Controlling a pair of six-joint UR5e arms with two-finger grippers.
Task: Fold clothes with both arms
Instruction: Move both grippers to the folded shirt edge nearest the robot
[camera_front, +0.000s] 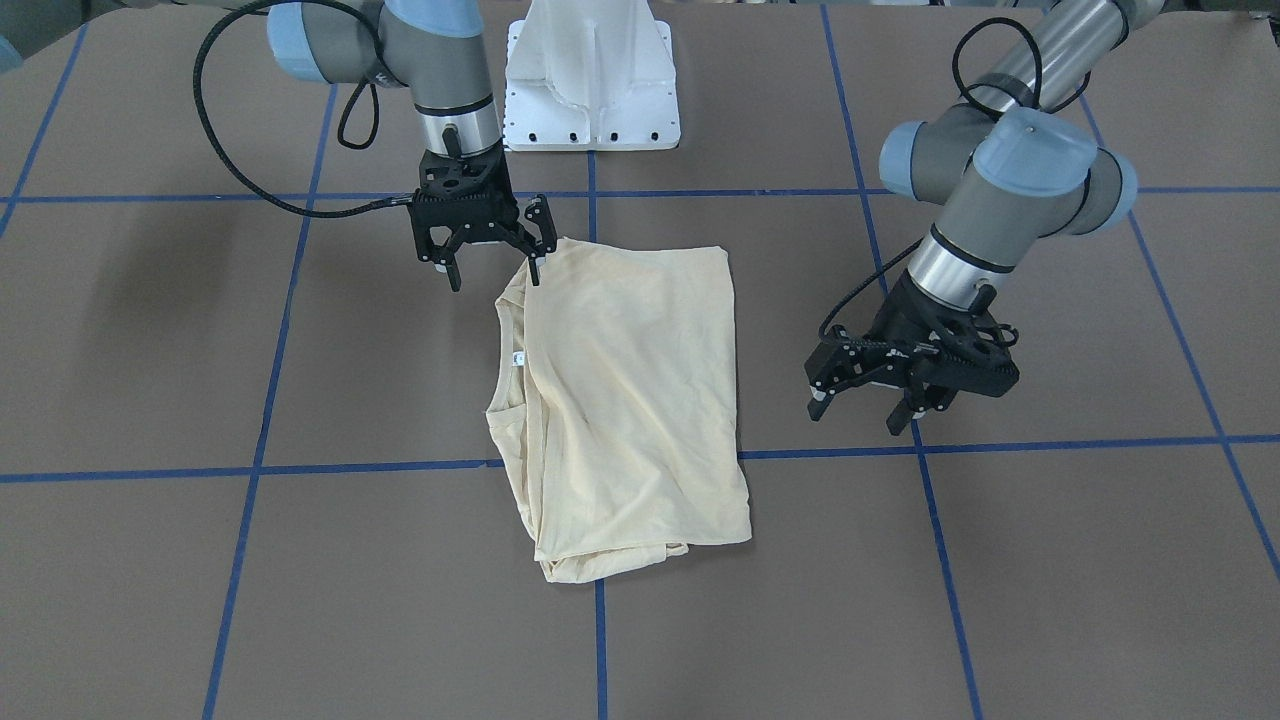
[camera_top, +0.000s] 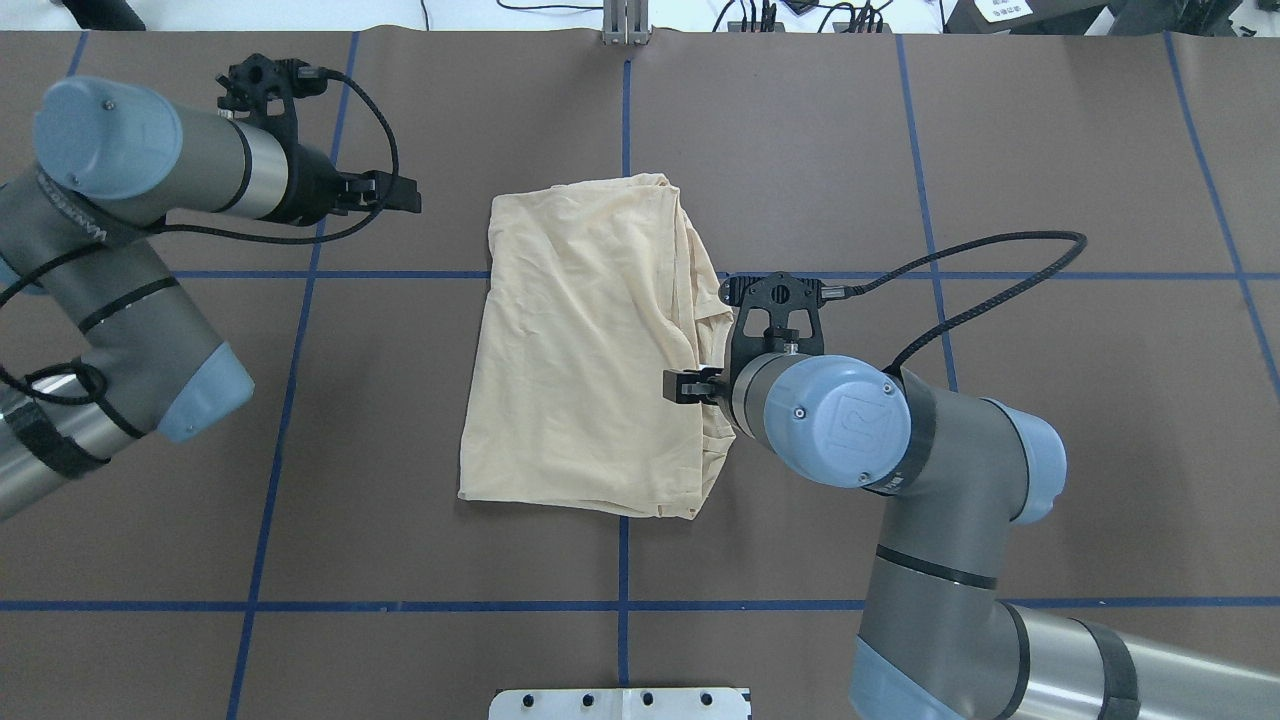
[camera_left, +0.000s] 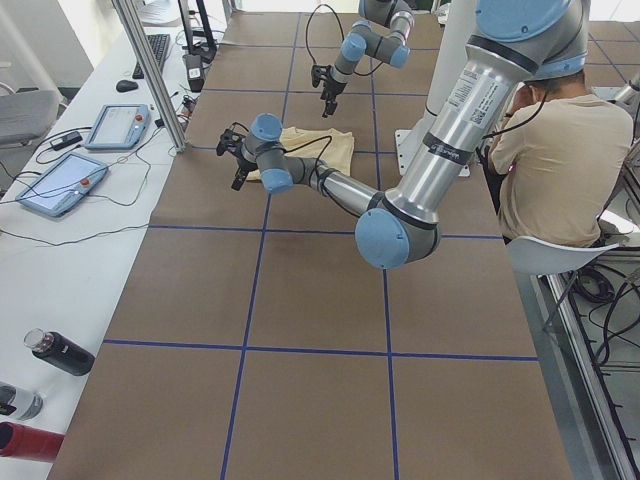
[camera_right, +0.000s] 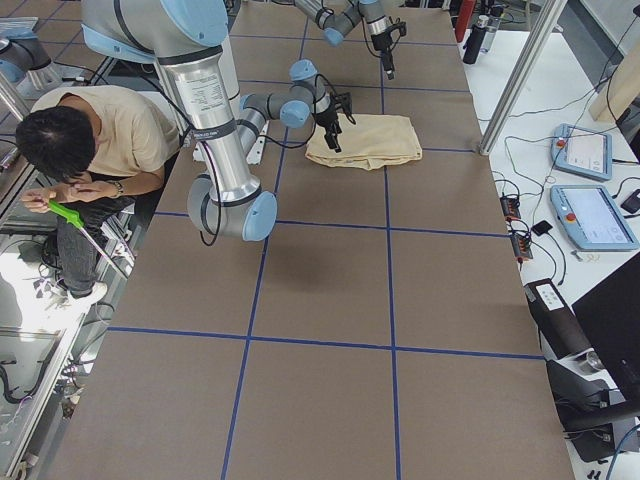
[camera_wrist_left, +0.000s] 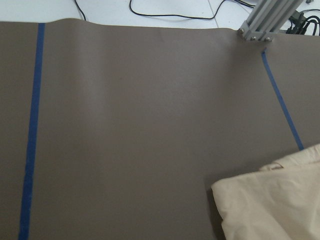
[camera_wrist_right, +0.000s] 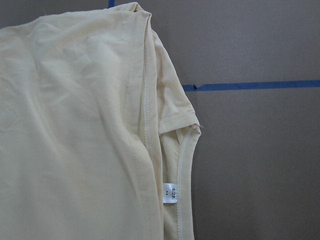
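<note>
The brown table (camera_front: 1000, 600), gridded with blue tape (camera_front: 350, 467), carries everything. Two arms reach over it: the right arm (camera_top: 900, 500) bends in above the cloth, and the left arm (camera_top: 140, 300) is held off to one side. The cream T-shirt (camera_front: 630, 400) lies flat as a folded oblong, plain side up. It sits just under and beyond the right pincer (camera_front: 497, 278), and well apart from the left pincer (camera_front: 857, 420), with bare table between them.

Both pincers are spread and hold nothing. One finger of the right pincer hovers well above the shirt's edge; it does not touch the cloth. Just past that pincer, along the stacked edge, the collar (camera_wrist_right: 182, 150) shows with its small white neck label (camera_wrist_right: 169, 192).

The risk appears to lie in that layered edge. If the right pincer closes there, it may catch only the top ply, and lifting would then peel the fold open. With the left pincer so far off, a one-sided pull would likely drag the thin cloth askew or bunch it.
</note>
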